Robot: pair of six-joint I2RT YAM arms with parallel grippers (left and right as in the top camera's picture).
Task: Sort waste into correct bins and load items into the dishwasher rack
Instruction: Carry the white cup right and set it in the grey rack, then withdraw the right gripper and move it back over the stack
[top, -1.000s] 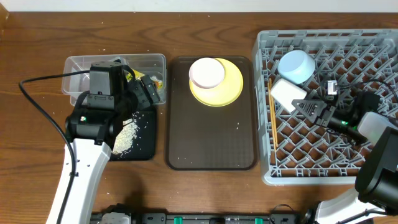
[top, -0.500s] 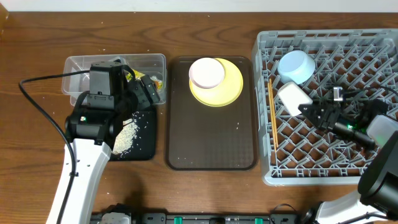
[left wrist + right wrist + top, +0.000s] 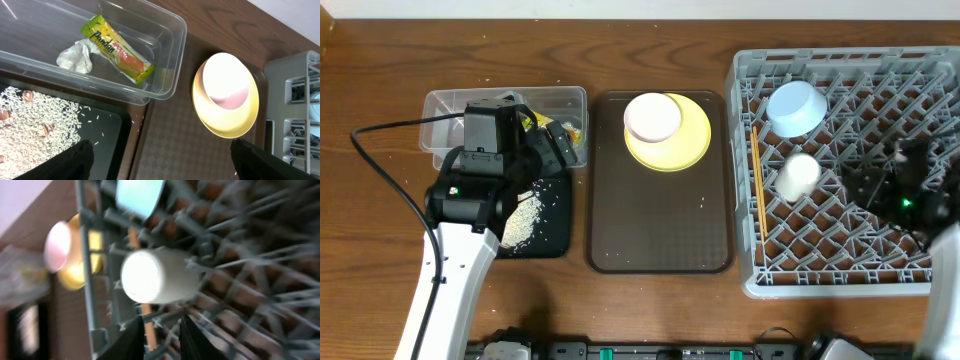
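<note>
Nearest, rice scraps (image 3: 35, 132) are lying on the black tray (image 3: 555, 235). The left gripper (image 3: 161, 152) is hovering above its far edge, jaws spread wide. The right gripper (image 3: 161, 336) is hanging inside the dishwasher rack (image 3: 840, 288), jaws narrowly parted, empty; the white cup (image 3: 798, 175) is standing upside down just beyond. Farther back, the wrapper (image 3: 117, 49) and tissue (image 3: 75, 56) are sitting in the clear tub (image 3: 445, 103).

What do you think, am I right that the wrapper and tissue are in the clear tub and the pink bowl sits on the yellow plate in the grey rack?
Not quite. The overhead view shows the pink bowl on the yellow plate on the dark brown tray, not in the grey rack. The wrapper and tissue are indeed in the clear tub.
</note>
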